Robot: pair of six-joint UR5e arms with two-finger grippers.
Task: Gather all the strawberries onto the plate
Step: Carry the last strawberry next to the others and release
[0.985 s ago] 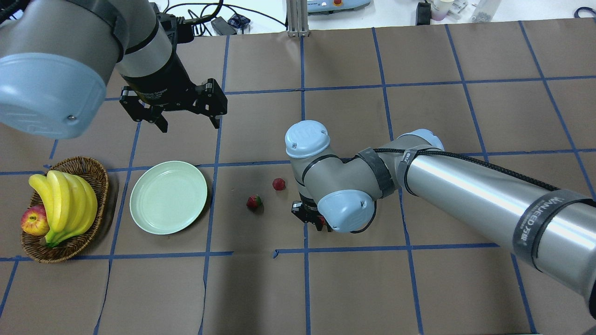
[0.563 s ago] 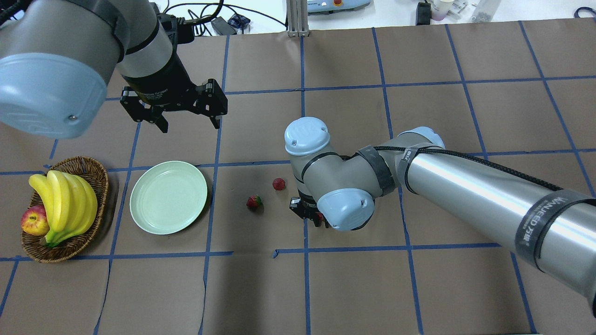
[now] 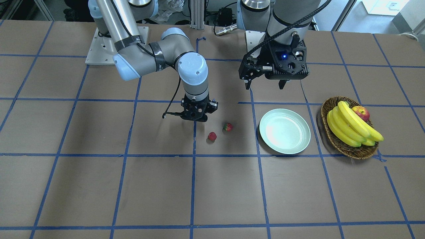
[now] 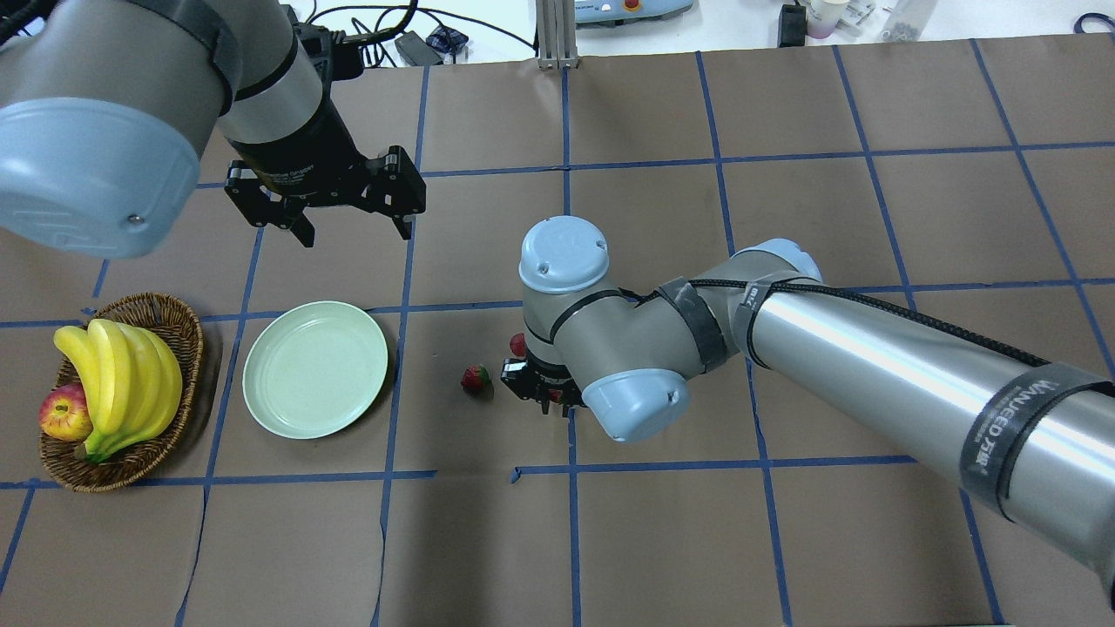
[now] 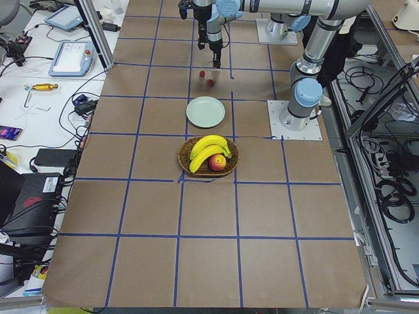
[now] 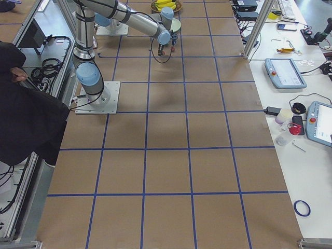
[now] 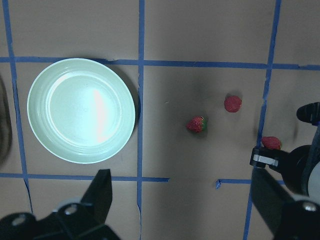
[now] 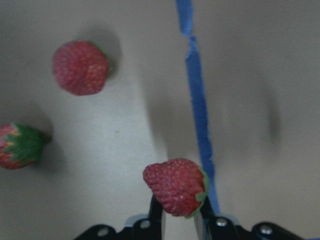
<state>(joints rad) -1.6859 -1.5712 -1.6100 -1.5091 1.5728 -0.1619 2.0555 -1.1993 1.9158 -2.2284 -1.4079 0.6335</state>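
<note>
The right tool (image 4: 540,389) is squeezed narrow around a small red strawberry with a green leafy cap (image 8: 175,186). The wrist view shows this berry stuck between the two black fingers, up off the brown paper bench (image 4: 662,540).

A second ago this tool was a bit further from the round pale green plate (image 4: 315,369). Now the right arm has slid over toward the plate. From above, its grey wrist hides part of the round red strawberry (image 3: 212,136) that lies on the bench. So I think the first berry is picked up and on its way.

The other strawberry (image 3: 227,126), the one showing its green cap, lies near the round one, between the right tool and the plate. These two have not moved. The plate has nothing in it yet.

The left tool (image 4: 354,235) hangs above the bench, just past the plate. Its fingers are spread wide and hold nothing. It has stayed put.

Two berries are left to pick up after this one.
</note>
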